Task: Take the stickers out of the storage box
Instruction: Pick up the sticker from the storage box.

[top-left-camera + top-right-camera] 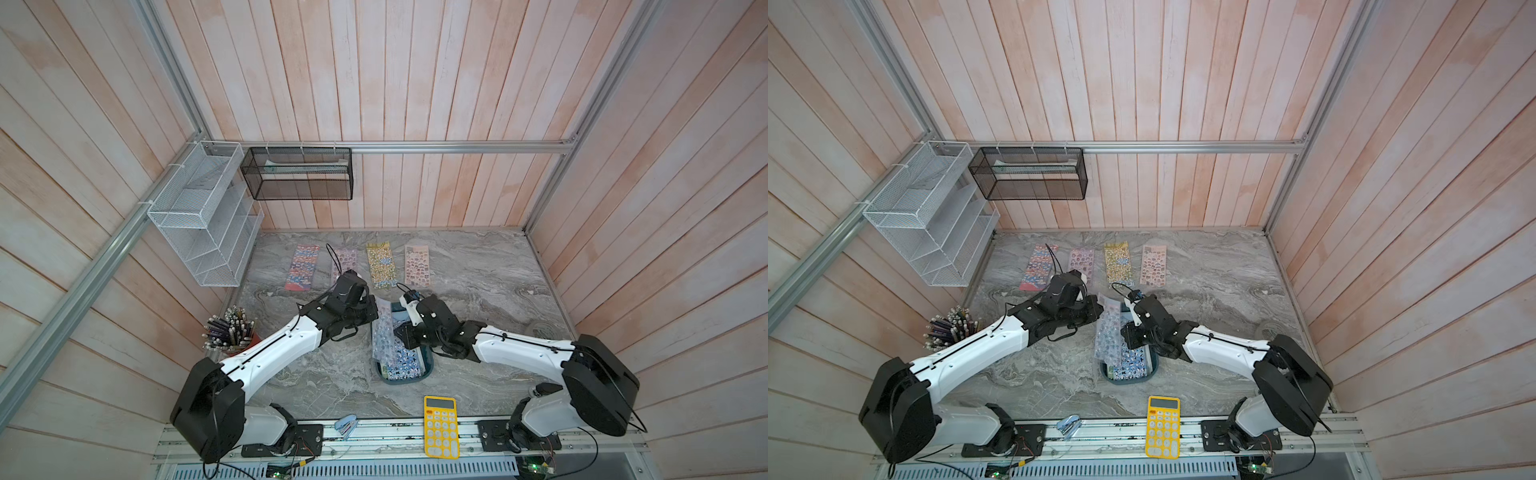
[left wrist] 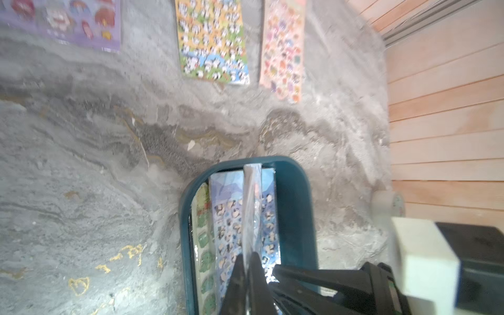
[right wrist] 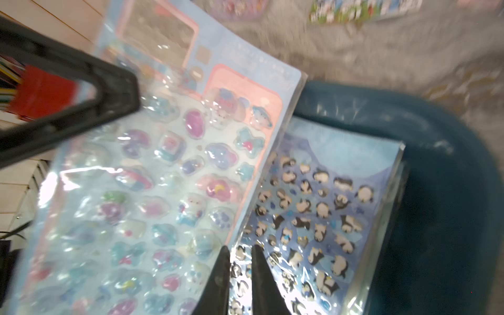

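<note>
Count: 4 sheets flat on the table (image 1: 478, 291) in a far row, set apart: red-blue sheet (image 1: 302, 267), lilac sheet (image 1: 345, 262), yellow sheet (image 1: 379, 264), peach sheet (image 1: 417, 264). 1 blue sheet (image 3: 163, 177) is lifted. In the box (image 1: 405, 376): penguin sheet (image 3: 327, 204) on top, green sheet (image 2: 204, 245) showing as a strip beside it. More underneath, can't count. 1 yellow calculator (image 1: 441, 428) at the near edge.

Sheets are long, thin, glossy rectangles with puffy figures under clear film. Box is shallow teal plastic with rounded corners, mid-table. Table is grey, marble-look.

Left gripper (image 2: 247, 256) is clamped on the blue sheet's edge. That sheet is tilted up, slightly bowed, over the box along its left-arm side. Right gripper (image 3: 240, 249) has its fingers narrowly parted with nothing between them, tips just beside the blue sheet's long edge, above the penguin sheet.
</note>
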Tool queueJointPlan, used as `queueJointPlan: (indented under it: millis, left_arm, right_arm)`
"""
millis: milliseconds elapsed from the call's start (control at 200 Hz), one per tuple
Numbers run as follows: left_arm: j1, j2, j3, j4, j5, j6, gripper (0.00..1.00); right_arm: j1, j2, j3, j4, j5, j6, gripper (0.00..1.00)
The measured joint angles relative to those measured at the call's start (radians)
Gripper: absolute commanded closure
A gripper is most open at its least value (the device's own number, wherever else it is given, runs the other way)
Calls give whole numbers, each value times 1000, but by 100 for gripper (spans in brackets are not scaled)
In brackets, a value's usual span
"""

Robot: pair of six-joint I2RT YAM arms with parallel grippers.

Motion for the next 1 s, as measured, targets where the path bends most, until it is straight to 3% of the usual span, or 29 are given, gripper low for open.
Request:
queueJointPlan:
  millis: [340,545,730,1000]
  left_arm:
    - [40,-84,20,185,148,72,100]
    - [40,-76,95,317,227,112,100]
    - [40,-62,108,406,278,119,100]
    - [40,-40,108,446,305,110,100]
  right_arm:
    - [-79,-202,104,-95,33,-82,69]
    - [-218,-258,104,-100,-123,-102,56]
    - [-298,-268,84,-36,-309,-72,56]
    - [-313,-276,3,97,-483,8,62]
